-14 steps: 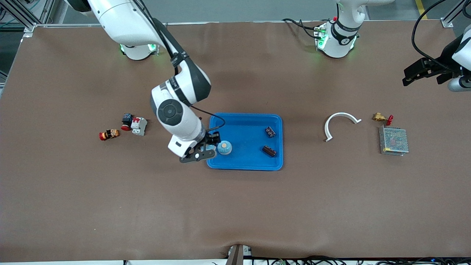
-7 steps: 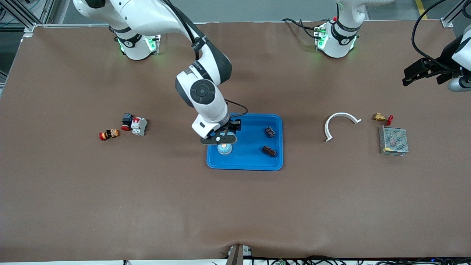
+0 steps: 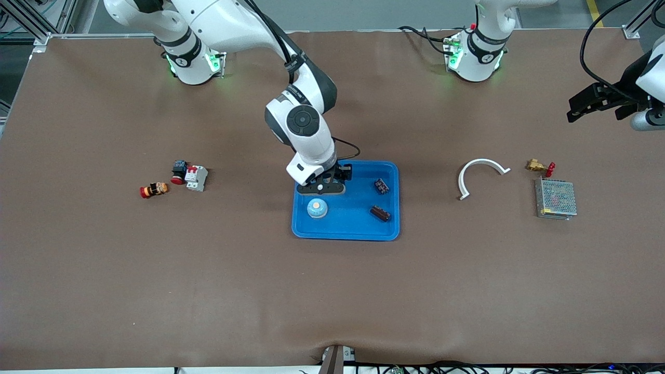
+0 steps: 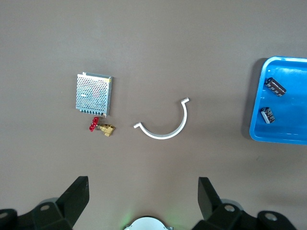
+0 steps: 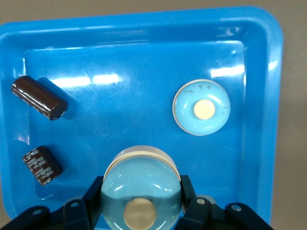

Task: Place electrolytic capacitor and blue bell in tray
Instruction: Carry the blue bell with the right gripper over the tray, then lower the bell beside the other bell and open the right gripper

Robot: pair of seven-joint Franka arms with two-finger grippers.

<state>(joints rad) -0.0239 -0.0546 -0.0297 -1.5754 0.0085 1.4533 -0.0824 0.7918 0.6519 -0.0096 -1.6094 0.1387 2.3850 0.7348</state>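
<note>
The blue tray (image 3: 345, 236) lies mid-table. In it rest one blue bell (image 3: 317, 208) and two dark electrolytic capacitors (image 3: 382, 185) (image 3: 380, 213). My right gripper (image 3: 322, 188) hovers over the tray's end toward the right arm. In the right wrist view it (image 5: 141, 187) is shut on a second blue bell (image 5: 141, 177), above the tray floor (image 5: 120, 120), with the resting bell (image 5: 201, 107) and the capacitors (image 5: 39, 97) (image 5: 42, 165) below. My left gripper (image 3: 584, 104) waits, open and empty (image 4: 142, 180), high over the left arm's end of the table.
A white curved strip (image 3: 480, 171), a brass valve with a red handle (image 3: 539, 166) and a metal mesh box (image 3: 556, 198) lie toward the left arm's end. A red push button (image 3: 154, 190), a breaker (image 3: 196, 177) and a black switch (image 3: 179, 169) lie toward the right arm's end.
My right gripper has moved with its bell from the tray's edge to over the tray's inside, away from the front camera. The resting bell and the left arm have not moved.
</note>
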